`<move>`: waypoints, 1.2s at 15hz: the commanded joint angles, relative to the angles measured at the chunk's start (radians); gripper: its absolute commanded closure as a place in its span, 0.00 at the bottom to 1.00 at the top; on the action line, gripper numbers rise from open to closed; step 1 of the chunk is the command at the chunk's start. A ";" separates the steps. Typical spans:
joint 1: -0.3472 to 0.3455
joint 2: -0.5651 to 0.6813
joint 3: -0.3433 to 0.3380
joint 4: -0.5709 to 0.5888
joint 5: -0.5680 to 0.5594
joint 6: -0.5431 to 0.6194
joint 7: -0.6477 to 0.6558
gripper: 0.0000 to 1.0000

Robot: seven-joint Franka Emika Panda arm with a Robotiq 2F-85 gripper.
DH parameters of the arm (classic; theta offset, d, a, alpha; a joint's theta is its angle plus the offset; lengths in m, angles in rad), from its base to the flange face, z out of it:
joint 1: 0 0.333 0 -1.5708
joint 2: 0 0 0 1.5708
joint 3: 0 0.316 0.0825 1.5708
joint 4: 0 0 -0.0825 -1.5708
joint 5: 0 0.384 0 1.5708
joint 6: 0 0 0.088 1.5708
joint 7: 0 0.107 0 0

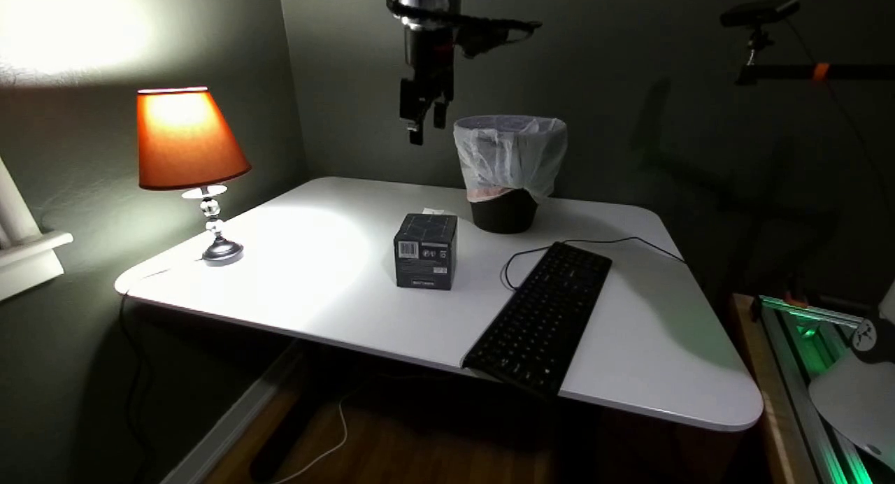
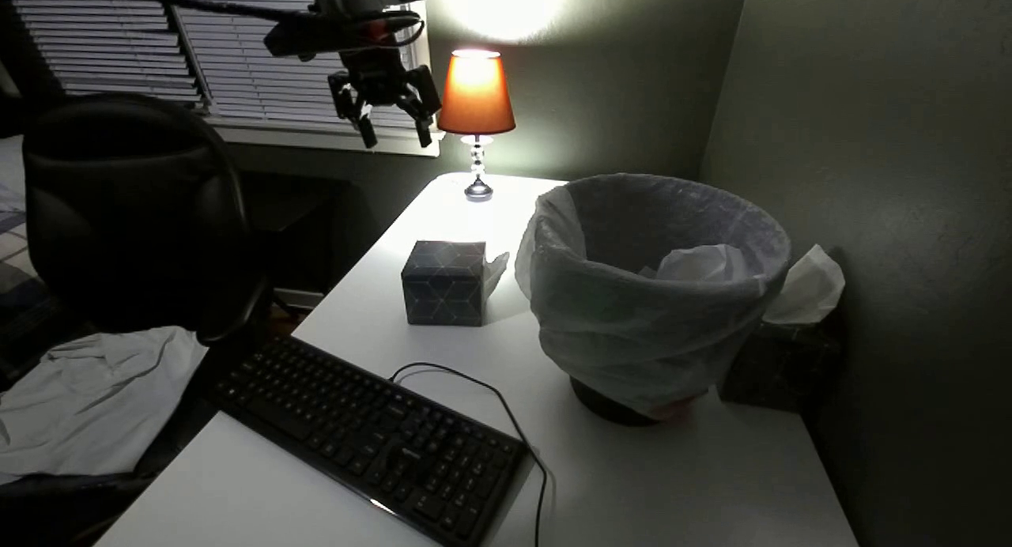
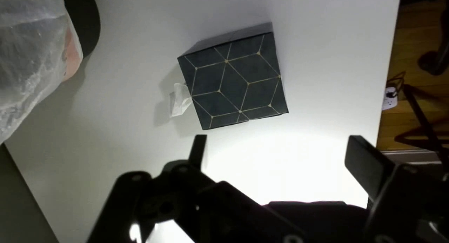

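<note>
My gripper (image 1: 428, 126) hangs high above the white table, its jaws wide apart with nothing between them. In the wrist view the two fingertips stand far apart over the brightly lit tabletop. A dark cube-shaped tissue box (image 3: 235, 81) with thin gold lines lies on its side, beyond the fingertips in that view and touched by neither. From its side pokes a white tissue (image 3: 180, 100). Both exterior views show the box on the table, well below the gripper. Close to it stands a black bin (image 1: 503, 215) with a translucent liner (image 2: 617, 326); crumpled white tissue (image 2: 704, 262) lies inside.
A black keyboard (image 1: 545, 316) with a looping cable overhangs the table's front edge. An orange lamp (image 1: 189, 145) glows at a table corner. Behind the bin, against the wall, sits another dark tissue box (image 2: 775, 365). A black chair (image 2: 126, 223) stands beside the table.
</note>
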 commanded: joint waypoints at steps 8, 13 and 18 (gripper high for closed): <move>-0.130 0.053 -0.041 0.110 0.162 -0.145 -0.208 0.00; -0.174 0.149 -0.013 0.189 0.268 -0.234 -0.408 0.00; -0.218 0.255 0.015 0.237 0.321 -0.315 -0.651 0.00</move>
